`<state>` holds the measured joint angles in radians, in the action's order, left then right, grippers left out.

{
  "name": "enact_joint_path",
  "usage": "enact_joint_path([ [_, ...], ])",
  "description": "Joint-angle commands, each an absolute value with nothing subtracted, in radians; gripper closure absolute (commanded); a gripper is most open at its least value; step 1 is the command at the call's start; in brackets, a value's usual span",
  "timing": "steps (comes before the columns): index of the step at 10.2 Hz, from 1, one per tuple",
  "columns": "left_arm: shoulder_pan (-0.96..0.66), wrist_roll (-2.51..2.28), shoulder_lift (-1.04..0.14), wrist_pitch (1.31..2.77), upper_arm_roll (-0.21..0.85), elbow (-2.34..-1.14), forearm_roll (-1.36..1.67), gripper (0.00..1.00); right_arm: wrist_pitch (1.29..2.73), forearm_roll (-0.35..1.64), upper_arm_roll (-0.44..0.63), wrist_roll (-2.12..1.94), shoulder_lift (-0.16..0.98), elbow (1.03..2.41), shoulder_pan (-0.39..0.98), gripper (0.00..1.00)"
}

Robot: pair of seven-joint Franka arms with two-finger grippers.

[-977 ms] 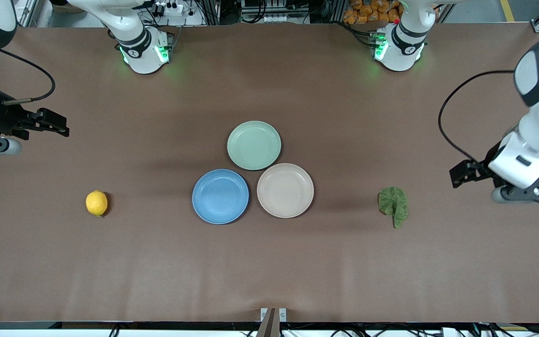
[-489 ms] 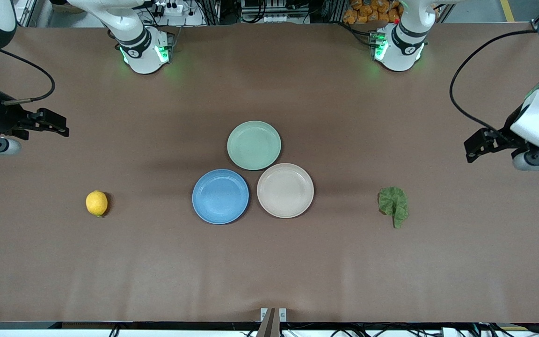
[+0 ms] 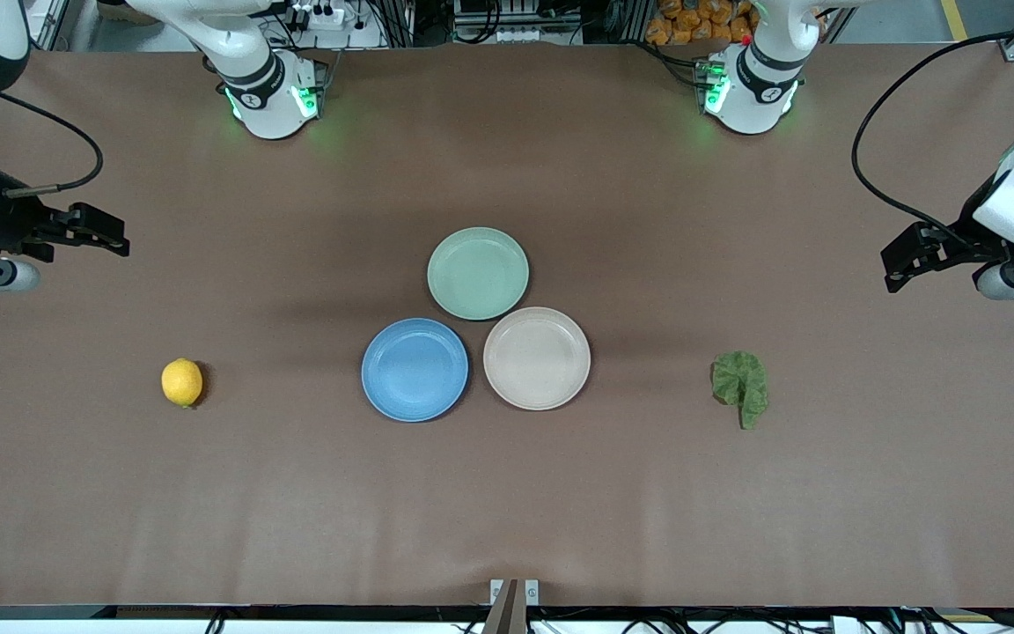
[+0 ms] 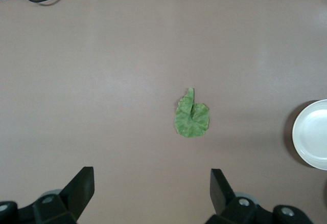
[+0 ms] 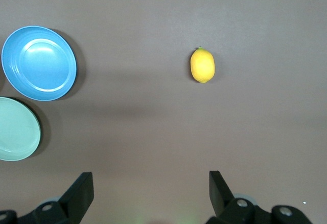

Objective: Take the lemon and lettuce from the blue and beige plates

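Observation:
The lemon [image 3: 182, 382] lies on the bare table toward the right arm's end, off the plates; it also shows in the right wrist view [image 5: 202, 65]. The lettuce [image 3: 741, 386] lies flat on the table toward the left arm's end, also off the plates, and shows in the left wrist view [image 4: 191, 119]. The blue plate [image 3: 415, 369] and beige plate [image 3: 537, 357] sit side by side mid-table, both empty. My left gripper [image 3: 899, 264] [image 4: 152, 175] is open and empty over bare table. My right gripper [image 3: 111, 238] [image 5: 150, 175] is open and empty over bare table, waiting.
An empty mint-green plate [image 3: 478, 272] touches both plates, farther from the front camera. In the right wrist view the blue plate [image 5: 39, 63] and mint plate [image 5: 18, 129] show at one edge; the beige plate's rim [image 4: 311, 134] shows in the left wrist view.
My left gripper has drawn away from the lettuce, toward the robots' bases and the left arm's end of the table. The right arm, lemon, lettuce and plates have not moved.

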<state>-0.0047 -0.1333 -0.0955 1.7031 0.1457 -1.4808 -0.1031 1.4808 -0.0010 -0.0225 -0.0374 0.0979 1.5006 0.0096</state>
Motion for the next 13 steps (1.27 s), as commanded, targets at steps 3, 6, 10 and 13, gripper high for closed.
enact_joint_path([
  [3, -0.009, -0.098, -0.045, 1.683, 0.144, -1.506, -0.069, 0.00, 1.473, 0.009, -0.023, -0.051, 0.095, 1.494, -0.003, 0.00],
  [6, -0.009, -0.098, -0.031, 1.646, 0.135, -1.511, 0.012, 0.00, 1.471, 0.009, -0.018, -0.051, 0.095, 1.494, -0.003, 0.00],
  [10, -0.011, -0.078, -0.035, 1.580, 0.133, -1.514, 0.014, 0.00, 1.473, 0.011, -0.018, -0.051, 0.095, 1.494, -0.003, 0.00],
  [13, -0.014, -0.080, -0.041, 1.580, 0.132, -1.509, 0.012, 0.00, 1.471, 0.011, -0.017, -0.051, 0.095, 1.494, -0.003, 0.00],
])
